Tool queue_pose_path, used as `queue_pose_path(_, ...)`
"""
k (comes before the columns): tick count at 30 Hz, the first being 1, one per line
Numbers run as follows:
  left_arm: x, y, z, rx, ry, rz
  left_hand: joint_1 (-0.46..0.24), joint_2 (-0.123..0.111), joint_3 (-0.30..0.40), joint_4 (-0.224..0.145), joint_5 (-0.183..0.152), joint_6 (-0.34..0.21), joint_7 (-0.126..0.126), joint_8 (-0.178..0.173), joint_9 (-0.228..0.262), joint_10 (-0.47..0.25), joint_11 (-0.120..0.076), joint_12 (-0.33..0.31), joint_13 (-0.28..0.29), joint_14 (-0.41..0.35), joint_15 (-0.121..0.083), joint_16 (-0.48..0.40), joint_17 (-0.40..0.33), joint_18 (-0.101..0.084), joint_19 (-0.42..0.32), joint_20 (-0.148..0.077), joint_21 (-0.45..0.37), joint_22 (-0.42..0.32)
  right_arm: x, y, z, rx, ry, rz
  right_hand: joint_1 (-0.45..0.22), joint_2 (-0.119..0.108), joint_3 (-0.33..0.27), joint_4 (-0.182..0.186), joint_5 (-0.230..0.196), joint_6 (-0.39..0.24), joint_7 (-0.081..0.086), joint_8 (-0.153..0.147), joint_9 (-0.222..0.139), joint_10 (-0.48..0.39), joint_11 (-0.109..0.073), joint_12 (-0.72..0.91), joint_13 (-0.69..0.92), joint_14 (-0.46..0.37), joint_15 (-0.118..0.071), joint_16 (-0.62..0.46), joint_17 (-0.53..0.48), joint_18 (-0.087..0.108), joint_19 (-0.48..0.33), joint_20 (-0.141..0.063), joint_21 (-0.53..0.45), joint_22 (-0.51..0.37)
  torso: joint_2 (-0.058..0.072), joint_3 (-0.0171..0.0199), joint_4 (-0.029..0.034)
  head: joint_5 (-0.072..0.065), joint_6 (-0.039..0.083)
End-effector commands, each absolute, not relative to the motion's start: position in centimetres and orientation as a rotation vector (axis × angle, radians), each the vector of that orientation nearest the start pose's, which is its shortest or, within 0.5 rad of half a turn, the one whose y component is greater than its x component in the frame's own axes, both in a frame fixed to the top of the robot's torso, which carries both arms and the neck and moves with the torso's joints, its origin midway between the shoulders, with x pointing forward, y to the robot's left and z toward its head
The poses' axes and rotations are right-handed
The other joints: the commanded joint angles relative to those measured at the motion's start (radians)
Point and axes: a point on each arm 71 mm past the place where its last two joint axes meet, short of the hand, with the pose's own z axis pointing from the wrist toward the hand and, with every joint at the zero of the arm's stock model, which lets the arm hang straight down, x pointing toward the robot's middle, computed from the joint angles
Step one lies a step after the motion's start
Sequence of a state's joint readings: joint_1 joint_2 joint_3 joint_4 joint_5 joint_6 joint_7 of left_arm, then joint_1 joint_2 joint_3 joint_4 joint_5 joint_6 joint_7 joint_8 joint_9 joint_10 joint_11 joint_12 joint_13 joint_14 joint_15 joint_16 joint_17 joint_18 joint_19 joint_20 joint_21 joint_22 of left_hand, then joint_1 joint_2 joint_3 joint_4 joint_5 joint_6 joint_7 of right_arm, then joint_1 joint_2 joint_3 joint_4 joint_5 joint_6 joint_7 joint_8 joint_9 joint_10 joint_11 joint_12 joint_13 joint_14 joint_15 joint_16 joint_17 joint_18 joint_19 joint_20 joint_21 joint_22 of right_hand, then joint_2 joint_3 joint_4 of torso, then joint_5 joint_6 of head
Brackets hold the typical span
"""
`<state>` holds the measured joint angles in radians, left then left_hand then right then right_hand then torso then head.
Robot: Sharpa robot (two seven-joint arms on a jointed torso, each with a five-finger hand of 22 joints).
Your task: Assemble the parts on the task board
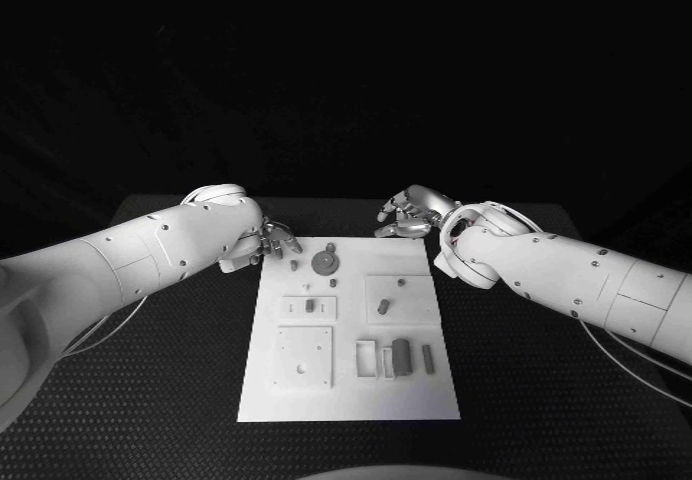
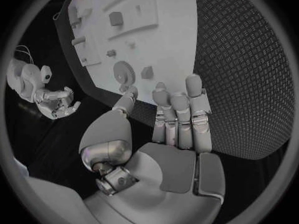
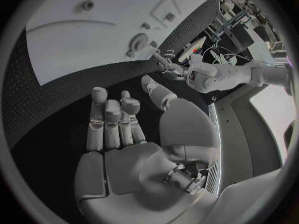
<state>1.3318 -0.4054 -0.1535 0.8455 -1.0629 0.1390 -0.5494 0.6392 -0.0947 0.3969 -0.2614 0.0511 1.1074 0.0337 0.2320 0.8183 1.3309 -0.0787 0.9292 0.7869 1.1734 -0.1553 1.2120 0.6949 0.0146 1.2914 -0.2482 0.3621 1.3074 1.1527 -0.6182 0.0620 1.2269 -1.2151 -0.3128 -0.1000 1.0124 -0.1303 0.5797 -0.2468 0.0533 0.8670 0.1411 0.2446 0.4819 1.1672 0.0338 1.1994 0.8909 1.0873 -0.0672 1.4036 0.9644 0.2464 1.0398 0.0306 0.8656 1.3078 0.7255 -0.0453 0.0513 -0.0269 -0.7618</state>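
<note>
Desk [image 1: 144, 400]: black, textured; carries the board.

Board [image 1: 346, 395]: white plate at the desk's middle, its far edge lying between the two robot hands.

Left robot hand [image 1: 271, 243]: at the board's far left corner, over the desk edge of the board. Fingers straight and held side by side, thumb apart, nothing held; the left wrist view shows the fingertips [image 2: 194, 83] reaching over the board's edge.

Right robot hand [image 1: 410, 215]: beyond the board's far right corner, over the desk, apart from the board. Fingers loosely curled, palm bare, nothing held; the right wrist view shows the fingers [image 3: 112, 117] side by side with the thumb apart.

Gear [image 1: 327, 262]: round toothed part on the board, just beside the left robot hand, nearer it than the right.

Small block [image 1: 293, 266]: on the board, just beside the left robot hand's fingertips, next to the gear.

Peg [image 1: 384, 306]: small dark part standing on a raised square, on the right robot hand's side, well nearer the robot than that hand.

Bars [image 1: 401, 355]: upright dark parts in the slotted section, far from both robot hands.
</note>
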Motion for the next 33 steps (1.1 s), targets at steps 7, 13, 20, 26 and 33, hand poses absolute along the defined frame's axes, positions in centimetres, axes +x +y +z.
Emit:
queue_pose_path(7, 59.2, 19.6, -22.0, -0.269, 2.256, -0.078, -0.008, -0.001, -0.001, 0.005, -0.002, -0.007, 0.004, -0.006, -0.002, -0.006, 0.004, 0.007, 0.002, -0.008, -0.003, 0.005, -0.001, 0.004, -0.007, -0.001, -0.007, 0.014, 54.1, -17.5, -19.6, 0.176, 1.694, 0.733, -0.003, 0.004, -0.004, 0.001, -0.001, -0.002, 0.007, -0.004, -0.002, -0.009, 0.0, -0.002, -0.002, -0.004, -0.005, -0.004, -0.001, 0.015, -0.006, 0.003, -0.006, 0.003, -0.001, 0.0, 0.0003, 0.003, -0.005)
queue_pose_path(13, 59.1, 19.1, -22.7, -0.238, 2.266, -0.063, -0.005, 0.005, 0.002, 0.002, -0.002, -0.007, 0.005, -0.007, -0.003, -0.007, 0.004, 0.009, 0.002, -0.009, -0.004, 0.006, -0.002, 0.004, -0.006, -0.002, -0.008, 0.014, 54.1, -17.4, -19.6, 0.177, 1.693, 0.734, -0.003, 0.004, -0.004, 0.001, -0.001, -0.002, 0.007, -0.004, -0.002, -0.009, 0.0, -0.002, -0.002, -0.004, -0.005, -0.004, -0.001, 0.015, -0.006, 0.003, -0.006, 0.003, -0.002, -0.0011, 0.0013, 0.002, -0.006)
queue_pose_path(20, 59.2, 19.5, -23.2, -0.255, 2.264, -0.052, 0.001, 0.011, 0.006, -0.002, -0.002, -0.007, 0.005, -0.007, -0.005, -0.008, 0.005, 0.01, 0.003, -0.01, -0.004, 0.008, -0.003, 0.003, -0.006, -0.002, -0.008, 0.015, 54.1, -17.4, -19.6, 0.176, 1.694, 0.734, -0.002, 0.004, -0.004, 0.001, -0.001, -0.002, 0.007, -0.004, -0.002, -0.009, 0.0, -0.001, -0.002, -0.004, -0.005, -0.004, -0.001, 0.015, -0.006, 0.003, -0.007, 0.003, -0.002, -0.0001, 0.0006, 0.003, -0.009)
queue_pose_path(26, 59.2, 19.1, -23.2, -0.246, 2.267, -0.061, 0.003, 0.015, 0.007, -0.005, -0.002, -0.006, 0.005, -0.007, -0.005, -0.009, 0.005, 0.011, 0.003, -0.011, -0.003, 0.009, -0.004, 0.003, -0.006, -0.001, -0.008, 0.016, 54.1, -17.3, -19.6, 0.176, 1.695, 0.735, -0.002, 0.004, -0.004, 0.001, -0.001, -0.002, 0.007, -0.004, -0.002, -0.009, 0.0, -0.001, -0.002, -0.004, -0.004, -0.004, -0.001, 0.015, -0.006, 0.003, -0.007, 0.003, -0.002, -0.0001, 0.0015, 0.002, -0.01)
queue_pose_path(33, 59.1, 18.7, -23.3, -0.239, 2.28, -0.071, 0.009, 0.023, 0.008, -0.012, -0.002, -0.006, 0.006, -0.007, -0.006, -0.009, 0.005, 0.012, 0.004, -0.011, -0.003, 0.011, -0.005, 0.002, -0.006, -0.001, -0.008, 0.017, 54.1, -17.3, -19.6, 0.176, 1.695, 0.736, -0.002, 0.003, -0.004, 0.001, -0.001, -0.002, 0.007, -0.004, -0.002, -0.01, 0.0, -0.001, -0.002, -0.004, -0.004, -0.004, -0.001, 0.015, -0.006, 0.003, -0.007, 0.003, -0.002, 0.0004, 0.0009, 0.003, -0.012)
